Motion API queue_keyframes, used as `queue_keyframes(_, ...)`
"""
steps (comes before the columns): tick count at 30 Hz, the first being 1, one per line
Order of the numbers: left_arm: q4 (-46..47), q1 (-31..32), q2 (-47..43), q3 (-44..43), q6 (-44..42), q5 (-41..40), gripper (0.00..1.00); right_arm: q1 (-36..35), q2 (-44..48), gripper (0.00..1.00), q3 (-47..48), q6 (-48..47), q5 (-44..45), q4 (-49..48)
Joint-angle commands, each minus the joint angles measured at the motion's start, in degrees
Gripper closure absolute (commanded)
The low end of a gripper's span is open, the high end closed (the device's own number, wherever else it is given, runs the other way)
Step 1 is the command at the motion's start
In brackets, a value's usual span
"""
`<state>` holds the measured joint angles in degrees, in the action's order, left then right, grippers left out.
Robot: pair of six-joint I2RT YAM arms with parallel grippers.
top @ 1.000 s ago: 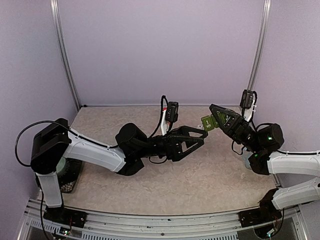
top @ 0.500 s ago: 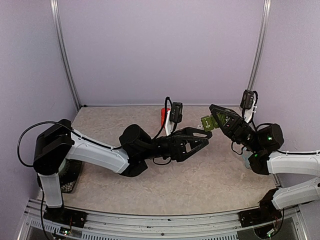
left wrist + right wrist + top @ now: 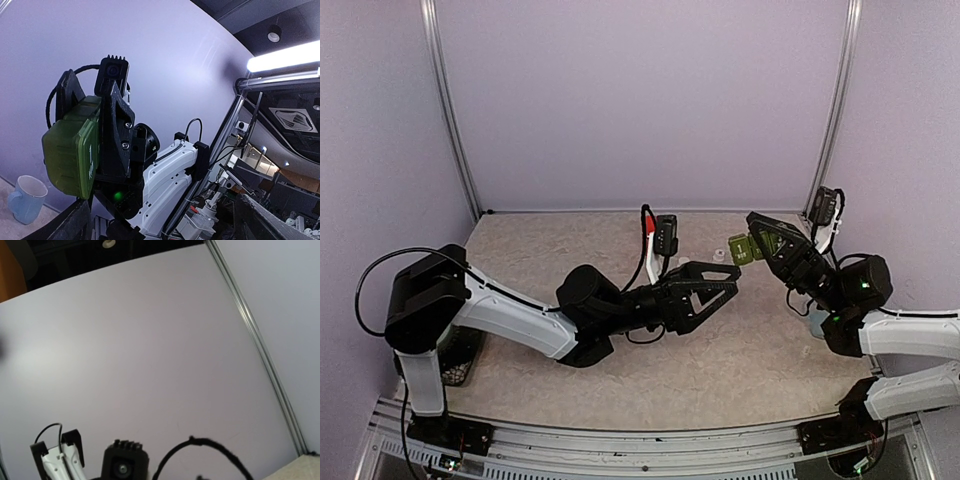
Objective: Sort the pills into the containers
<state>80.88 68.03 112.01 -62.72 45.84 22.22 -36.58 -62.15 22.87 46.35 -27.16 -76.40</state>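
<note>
Moved: your left gripper [image 3: 728, 282] has hardly moved and is about as near the containers [image 3: 741, 248] as it was a second ago. Its jaws have spread wider, and the right arm has shifted a little toward the right edge.
Left claw: the fingers are wide apart and empty, pointing at the strip from just short of it.
Right claw: the right gripper [image 3: 752, 238] is clamped on the containers and carries them off the table [image 3: 750, 350].
Containers: they hang in the air over the far-right part of the surface, tilted. From the left wrist the green strip [image 3: 67, 150] shows a broad face, and the lids look closed.
Why held so: the right arm seems to present the strip so that your free claw can work a lid. That is a judgement.
Pills: none can be made out in any view.
Other things: a pale blue mug [image 3: 26, 198] stands on the surface below the strip. A small white item [image 3: 720, 256] sits on the table well to the left of the mug, and what it is cannot be told.
Next: you would need to bring a left fingertip under a lid edge.
</note>
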Motion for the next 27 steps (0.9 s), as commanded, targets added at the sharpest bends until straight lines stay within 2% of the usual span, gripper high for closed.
queue_keyframes(1, 6.96, 0.85, -1.8, -0.25, -2.72, -3.64, 0.04, 0.37, 0.47, 0.84, 0.11, -2.1, 0.02, 1.8)
queue_keyframes(3, 9.48, 1.26, -1.19, -0.02, -2.48, -5.12, 0.04, 0.37, -0.23, 0.84, 0.32, -1.97, -0.68, 1.33)
queue_keyframes(14, 10.16, 4.57, 1.52, -1.78, -4.72, -12.04, 0.04, 0.37, -4.83, 0.84, -0.33, -2.09, -3.06, -8.66)
queue_keyframes(21, 12.17, 5.15, -3.54, 6.14, -8.31, -19.06, 0.03, 0.37, -0.16, 0.86, 0.35, -5.06, -1.94, -1.66)
queue_keyframes(25, 8.14, 5.43, -7.63, 10.03, -11.48, -23.96, 0.01, 0.37, 4.46, 0.86, -1.1, -4.28, -0.91, 0.69)
queue_keyframes(27, 6.45, 5.25, -8.01, 10.31, -11.96, -23.5, 0.01, 0.37, 7.07, 0.86, -1.35, -3.65, -0.11, 3.14)
